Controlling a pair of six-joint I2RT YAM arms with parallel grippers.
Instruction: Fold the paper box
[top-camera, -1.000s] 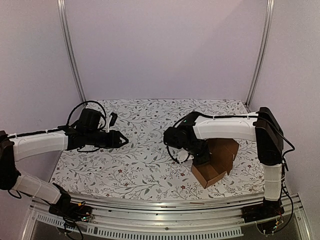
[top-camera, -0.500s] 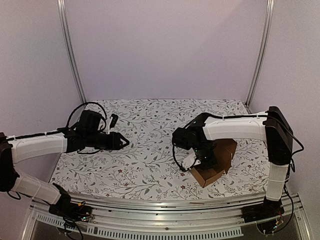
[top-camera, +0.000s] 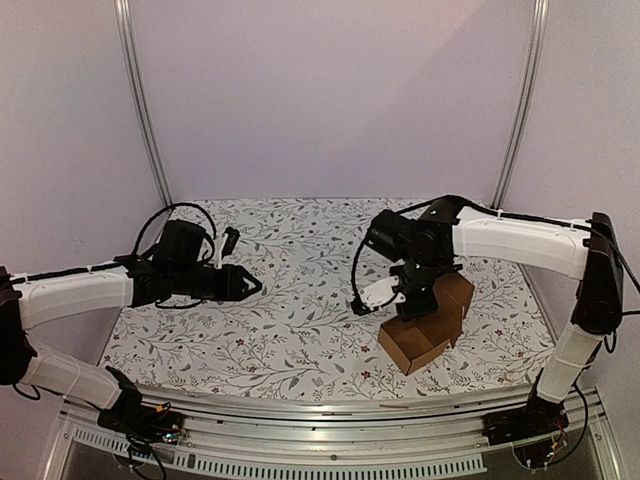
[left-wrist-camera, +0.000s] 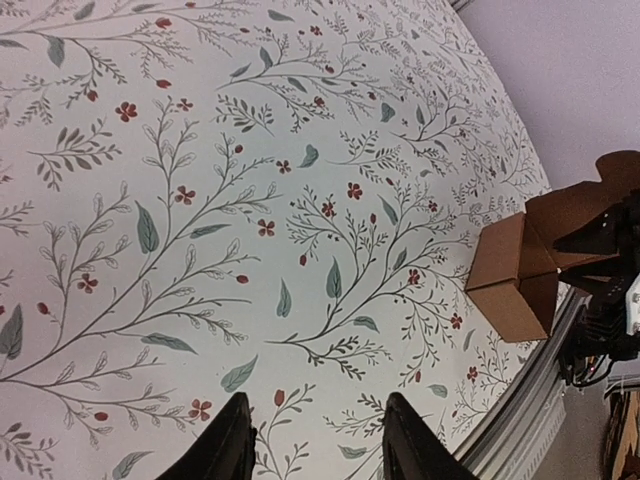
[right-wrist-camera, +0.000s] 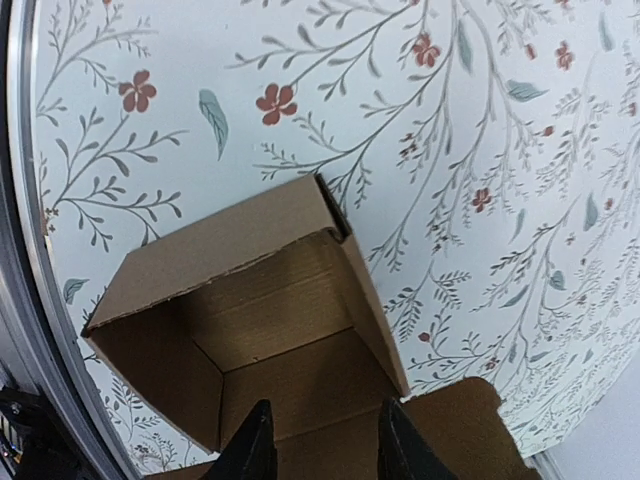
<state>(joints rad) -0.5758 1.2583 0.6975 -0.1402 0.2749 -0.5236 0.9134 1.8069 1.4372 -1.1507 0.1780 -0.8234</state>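
Over left side of floral table (top-camera: 300, 335), L hand (top-camera: 247, 283) pointing right, fingers (left-wrist-camera: 225, 445) partly apart, nothing btwn, on table's right near front edge brown paper box (top-camera: 418, 340), top open, flap up behind, R hand (top-camera: 413, 308) just above opening, fingers narrowly apart, gripping nothing

Seen from above, the right claw (right-wrist-camera: 322, 445) vanishes under its own wrist, so I can't tell whether its tips touch the paper box (top-camera: 420, 342); the wrist also covers the box's far wall. The right wrist camera catches only two dark fingertips (right-wrist-camera: 255, 445) at the bottom edge, which cuts off the box's lower part too. The left claw (left-wrist-camera: 318, 445) likewise shows just its tips. There the box's right side sits behind the dark right arm (left-wrist-camera: 610, 225).
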